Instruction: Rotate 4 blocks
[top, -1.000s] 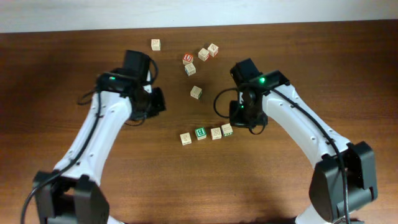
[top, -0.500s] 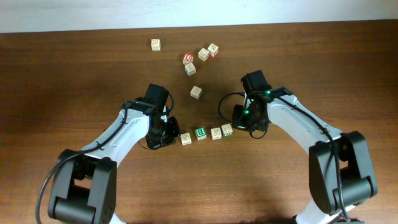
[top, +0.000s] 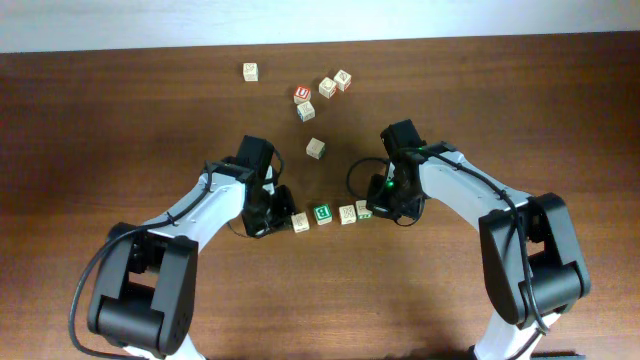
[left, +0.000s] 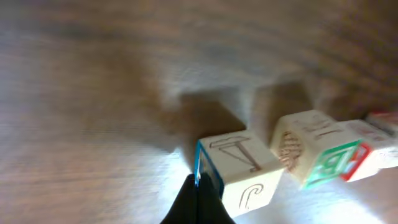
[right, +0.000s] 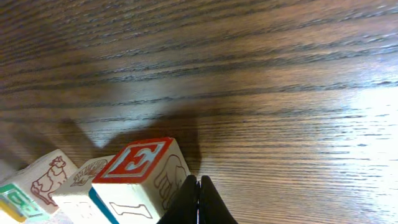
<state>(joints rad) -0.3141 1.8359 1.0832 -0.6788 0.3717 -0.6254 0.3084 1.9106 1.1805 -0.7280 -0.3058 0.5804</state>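
Nearest, four blocks (top: 322, 213) are lined up in a row on the surface (top: 500, 100), green B second from left. Left fingers (left: 198, 202) and right fingers (right: 199, 204) are shut, empty, at the row's ends. Farther off, loose cubes (top: 315, 148) are scattered.

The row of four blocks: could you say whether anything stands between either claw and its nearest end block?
Nothing visible does. The shut left claw is at the blue-edged end block; the shut right claw sits beside the red-E block.
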